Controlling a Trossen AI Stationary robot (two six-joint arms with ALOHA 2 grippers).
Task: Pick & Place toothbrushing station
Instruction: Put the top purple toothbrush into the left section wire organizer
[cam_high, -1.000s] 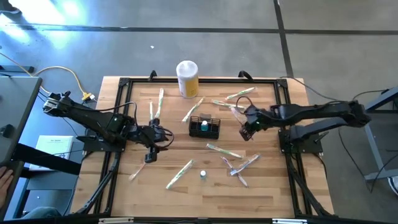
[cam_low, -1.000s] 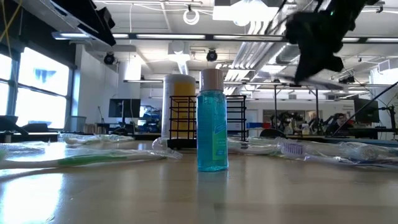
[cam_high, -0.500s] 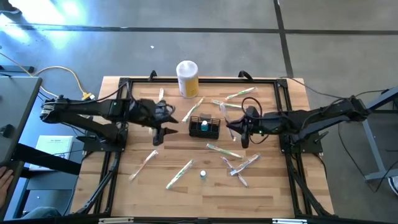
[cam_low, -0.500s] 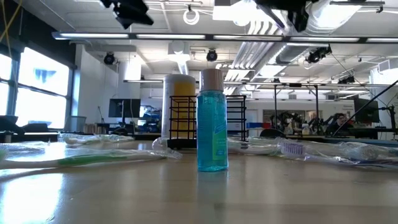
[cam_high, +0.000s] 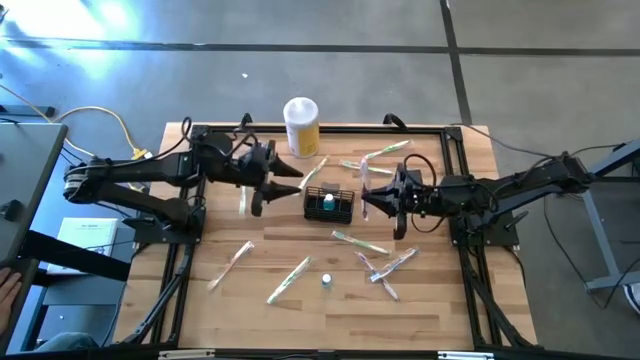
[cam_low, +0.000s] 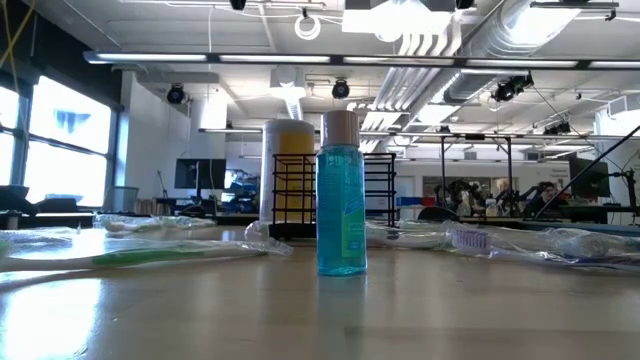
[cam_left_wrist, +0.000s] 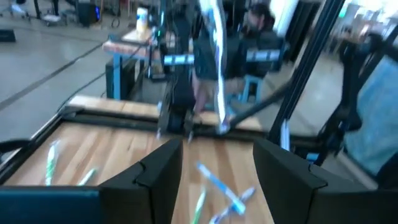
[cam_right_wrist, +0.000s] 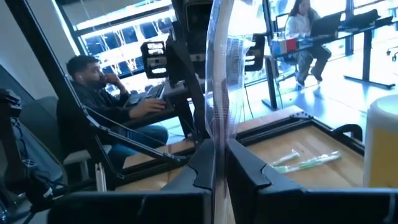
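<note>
The toothbrushing station, a small black wire basket (cam_high: 329, 203), stands on its base at the table's middle with a teal bottle inside; the low view shows the basket (cam_low: 378, 195) behind another teal bottle. My left gripper (cam_high: 278, 187) hovers left of it, level, open and holding nothing (cam_left_wrist: 217, 158). My right gripper (cam_high: 368, 197) hovers right of the basket, level, shut (cam_right_wrist: 217, 152) on a clear-wrapped toothbrush (cam_right_wrist: 219, 81). Neither gripper shows in the low view. My right gripper pinches the wrapped toothbrush (cam_right_wrist: 217, 134) between its two fingers. The fingers come level from the table's right side and lie across it. The toothbrush stands upright between the fingers, lifted clear of the table; it sticks out both above and below them.
A yellow-and-white canister (cam_high: 301, 125) stands at the far edge behind the basket. Several wrapped toothbrushes (cam_high: 358, 241) lie scattered over the table, and a small teal bottle (cam_high: 326, 281) stands near the front. A black frame (cam_high: 320, 130) borders the board. A person (cam_right_wrist: 106, 99) sits beyond the table.
Both grippers have risen and tipped from pointing down to level. My left gripper has gone toward the far edge and toward the basket. My right gripper has gone a little toward the table's left and has rolled, staying shut.
</note>
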